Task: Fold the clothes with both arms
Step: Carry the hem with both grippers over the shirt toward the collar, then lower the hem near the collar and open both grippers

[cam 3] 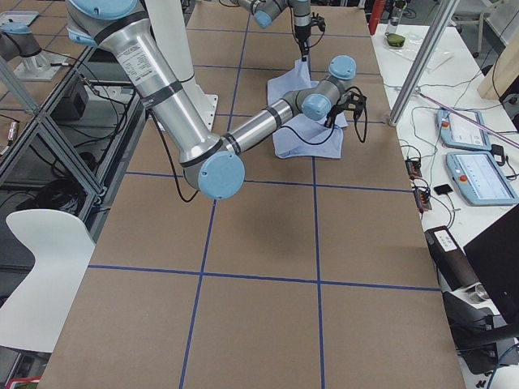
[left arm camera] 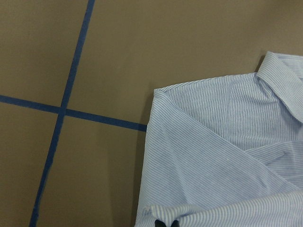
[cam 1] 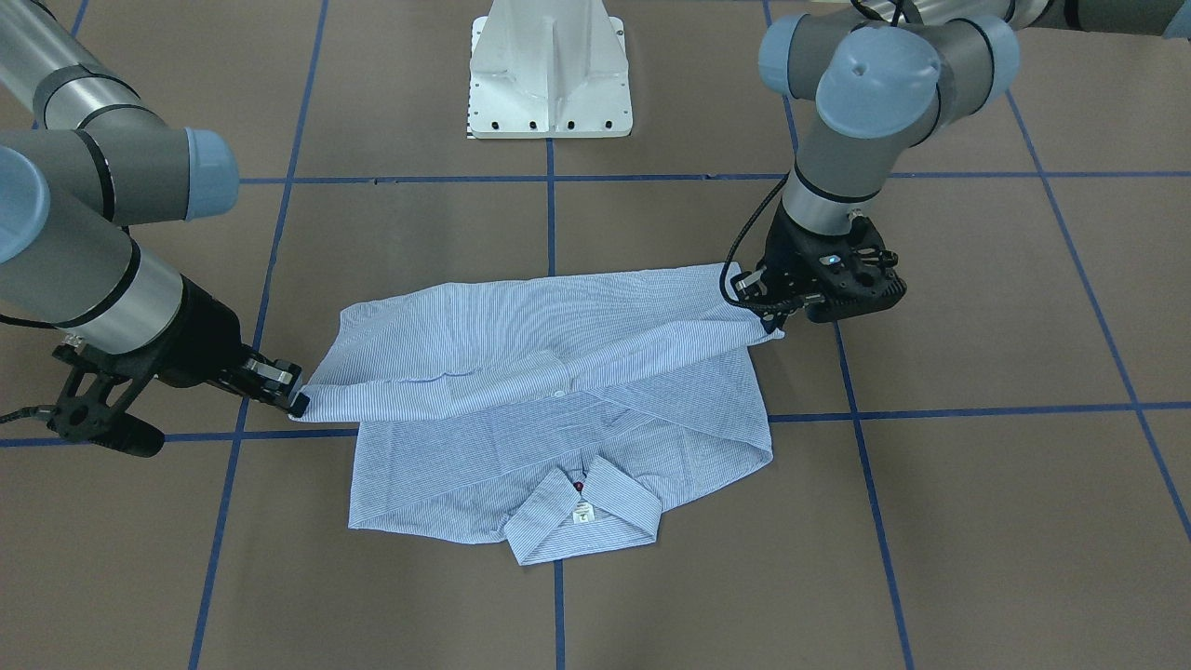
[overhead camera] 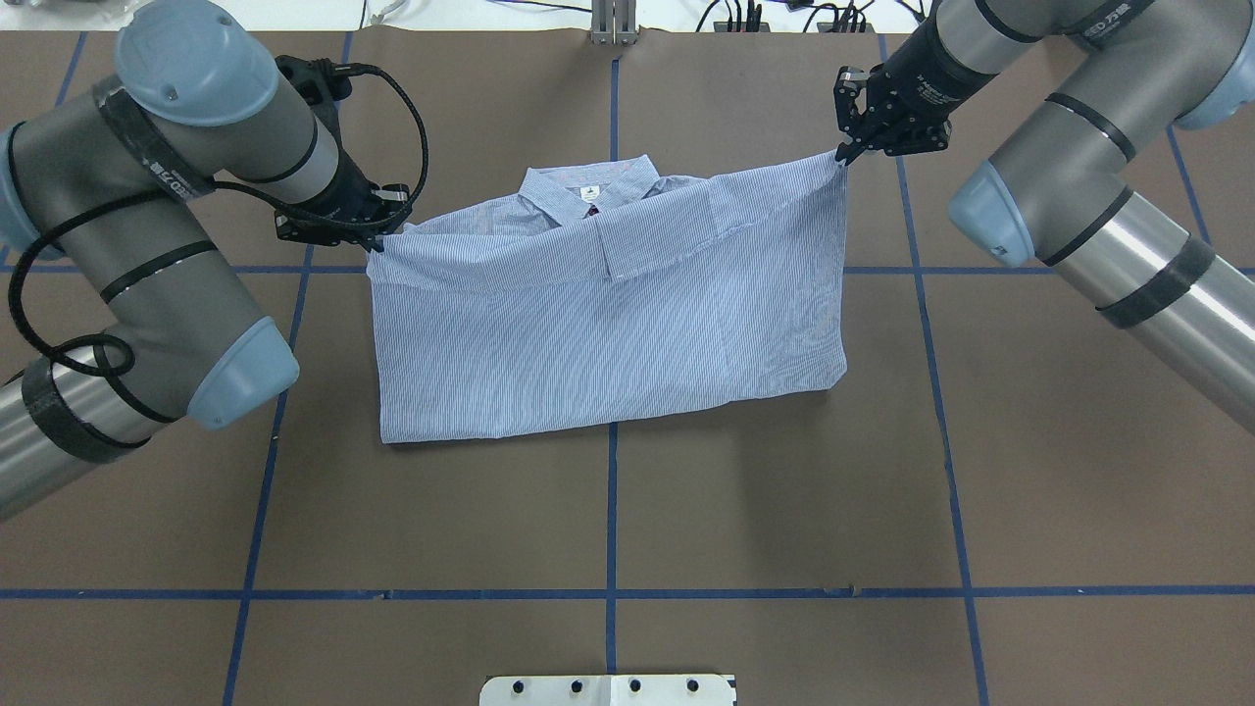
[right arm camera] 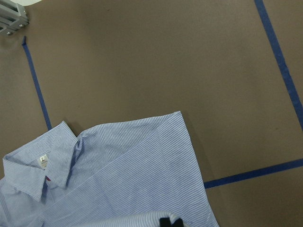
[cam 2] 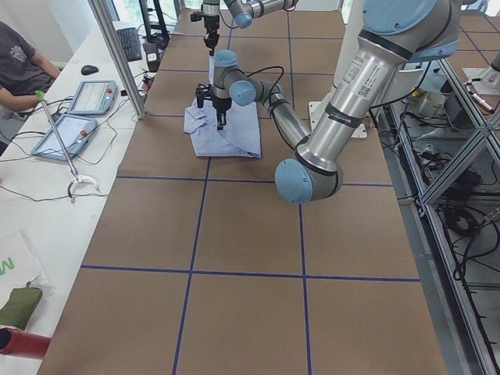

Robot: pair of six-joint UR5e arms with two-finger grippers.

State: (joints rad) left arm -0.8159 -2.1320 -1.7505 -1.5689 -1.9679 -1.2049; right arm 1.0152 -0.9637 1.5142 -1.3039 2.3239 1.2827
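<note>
Left pincer [overhead camera: 377,235]: clenched on one corner of the light blue, finely white-striped button-up shirt [overhead camera: 608,333], cloth bunched between the black fingertips. Right pincer [overhead camera: 845,152]: likewise clenched, gripping the opposite corner of the same edge.

The held edge runs taut between my two pincers, raised a little off the brown paper-covered bench [overhead camera: 686,510], sagging slightly at its middle. It hangs over the shirt's body, just short of the pointed collar [overhead camera: 588,186].

The collar lies flat and uncovered on the side away from my base, with a small white label and a red button showing inside it.

The shirt is doubled over, its folded edge resting on the bench on my side. It sits mid-bench, astride the blue tape grid lines [overhead camera: 612,510].

My white pedestal base [cam 1: 551,84] stands well apart from the shirt.
</note>
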